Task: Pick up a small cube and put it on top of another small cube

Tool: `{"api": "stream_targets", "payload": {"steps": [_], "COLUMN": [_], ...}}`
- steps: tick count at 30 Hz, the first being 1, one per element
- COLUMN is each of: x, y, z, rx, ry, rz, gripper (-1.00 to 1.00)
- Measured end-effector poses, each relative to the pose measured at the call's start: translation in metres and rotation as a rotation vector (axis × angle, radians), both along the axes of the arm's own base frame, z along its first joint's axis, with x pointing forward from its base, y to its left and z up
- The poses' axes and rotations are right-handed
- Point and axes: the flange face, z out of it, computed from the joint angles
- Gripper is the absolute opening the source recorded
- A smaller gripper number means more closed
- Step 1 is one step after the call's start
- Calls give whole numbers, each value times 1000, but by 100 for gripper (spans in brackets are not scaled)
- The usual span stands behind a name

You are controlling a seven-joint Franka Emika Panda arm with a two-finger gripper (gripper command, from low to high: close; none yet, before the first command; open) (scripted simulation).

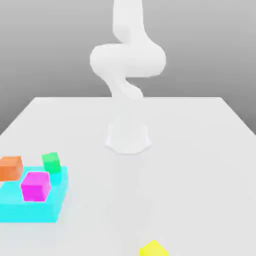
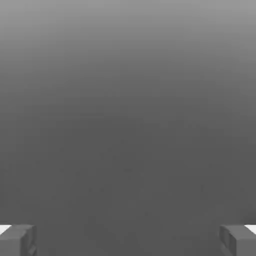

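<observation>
Several small cubes lie on the white table (image 1: 200, 165). A magenta cube (image 1: 35, 186) rests on a flat cyan block (image 1: 30, 206) at the exterior view's left. A green cube (image 1: 51, 161) stands at the block's far edge; whether it rests on the block I cannot tell. An orange cube (image 1: 10, 167) sits at the far left, and a yellow cube (image 1: 153, 249) lies at the near edge. In the hand view my gripper (image 2: 128, 240) is open, its grey fingertips (image 2: 17, 240) far apart with nothing between them, facing plain grey background.
The white arm rises from its round base (image 1: 128, 136) at the table's middle, bends at a thick joint (image 1: 128, 60) and runs up out of the exterior view. The table's right half is bare white surface.
</observation>
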Motion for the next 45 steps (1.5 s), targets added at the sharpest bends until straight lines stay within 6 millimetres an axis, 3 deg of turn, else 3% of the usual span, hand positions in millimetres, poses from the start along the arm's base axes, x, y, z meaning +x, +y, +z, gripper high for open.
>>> {"api": "stream_targets", "payload": {"steps": [7,15,22,28,33,34,40,42,45], "x": [80,135,150,139,136,136,135,136,136], "y": [12,33,50,54,54,54,54,55,55], "z": [-103,-238,-364,-471,-544,-551,-555,-540,-502], "rx": [-38,-97,-167,-241,-255,-255,-254,-255,-255], "ry": [178,370,535,677,701,701,703,703,703], "rz": [151,310,448,558,579,579,579,580,580], "gripper": [0,0,0,0,0,-100,-100,-100,-100]}}
